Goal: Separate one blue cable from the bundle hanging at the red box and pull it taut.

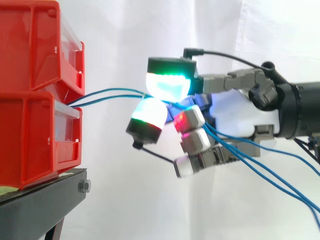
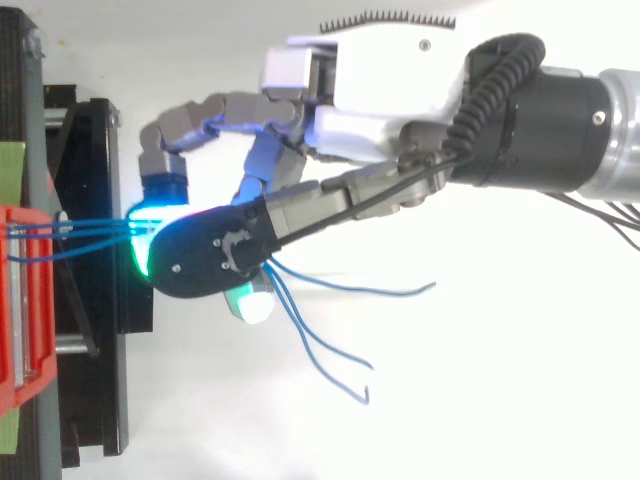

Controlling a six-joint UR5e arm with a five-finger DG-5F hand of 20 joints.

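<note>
- Risk — more than one of the cables (image 1: 115, 93) seems to run from the box (image 1: 35, 125) into the pinch. A pull away from the box would then tighten several, not one.
- Risk — the thin strands may slip between the pads (image 1: 169, 82), or a hard pull may drag the box.
- The hand (image 1: 240, 117) is near the box's front, level with the gap between its tiers. Thumb and a finger pinch the cables and the other fingers curl below. Loose ends trail on the hand's far side from the box.

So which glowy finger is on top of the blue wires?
The highest of the fingers, the one whose pad glows green and cyan, presses on the blue cables from above. The other pads sit below it, showing white or red.
</note>
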